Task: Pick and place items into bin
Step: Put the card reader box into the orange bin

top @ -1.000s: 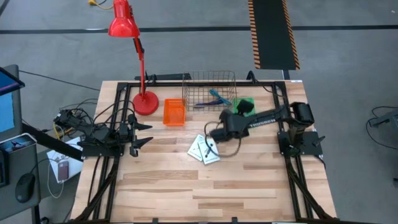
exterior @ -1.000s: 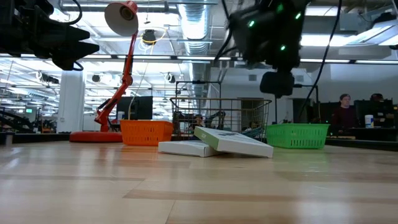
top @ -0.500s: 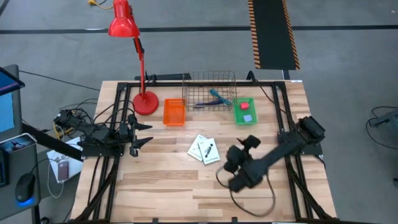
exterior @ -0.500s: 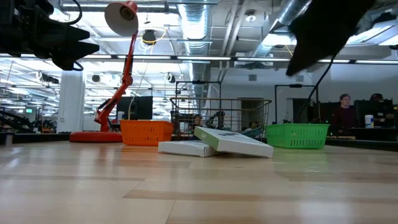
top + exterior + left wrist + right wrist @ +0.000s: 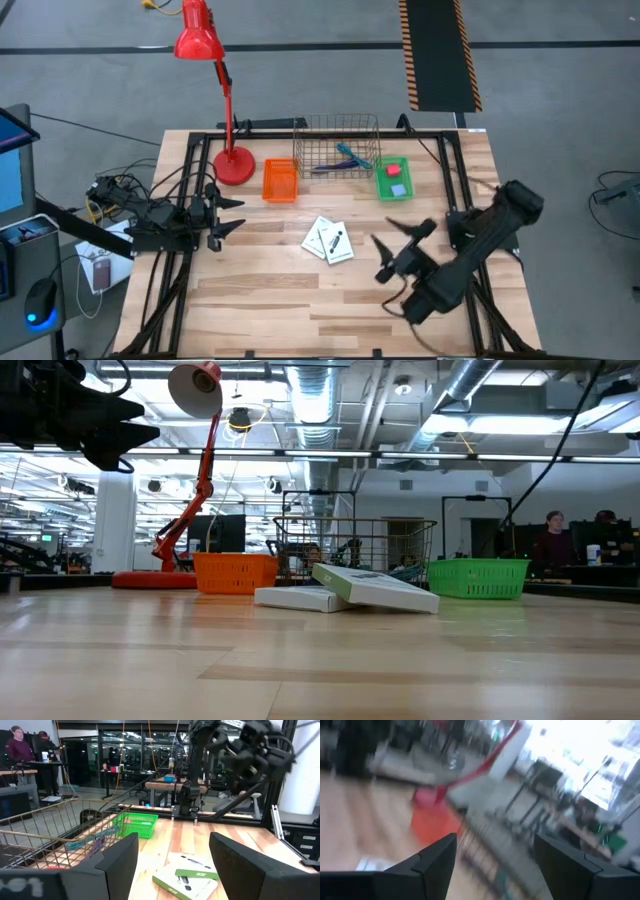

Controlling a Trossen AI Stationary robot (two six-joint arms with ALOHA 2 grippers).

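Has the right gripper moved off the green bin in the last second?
Yes. The right gripper has swung away from the green bin, toward the table's near edge, past the white packets; it is open and empty.

left gripper (image 5: 228,216): fingers spread, table's left | right gripper (image 5: 398,247): fingers spread, empty, right-centre

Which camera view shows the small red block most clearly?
The high view: the small red block lies in plain sight inside the green bin. The low view shows only that bin's wall, not the block; the left wrist view shows just a small bit of the block. The right wrist view is too blurred to tell.
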